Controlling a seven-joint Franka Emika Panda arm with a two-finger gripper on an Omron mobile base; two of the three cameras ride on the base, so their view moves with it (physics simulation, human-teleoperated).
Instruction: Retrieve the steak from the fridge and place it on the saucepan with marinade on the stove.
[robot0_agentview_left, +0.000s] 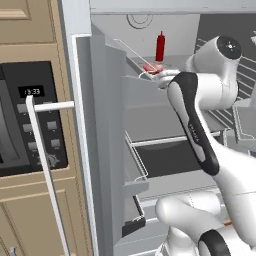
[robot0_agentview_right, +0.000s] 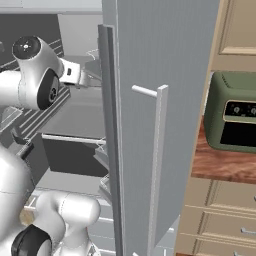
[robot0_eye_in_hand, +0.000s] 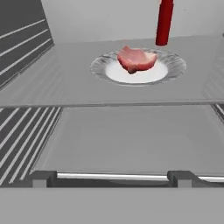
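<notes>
Tall pale grey French-door fridge (robot0_agentview_left: 107, 150) stands open, white arm reaching in toward the upper shelf. Small red-pink raw steak (robot0_eye_in_hand: 136, 59) lies on a round white plate (robot0_eye_in_hand: 170, 72), far on that shelf, upright red sauce bottle (robot0_eye_in_hand: 164, 22) just behind. Gripper jaws spread fully, nothing held. Step: approach; go in level over the shelf edge, centre on the meat, avoid the bottle (tips easily, I'd guess). Right base view adds a green toaster oven (robot0_agentview_right: 235, 120) on the counter; left adds a black built-in microwave (robot0_agentview_left: 25, 120).
</notes>
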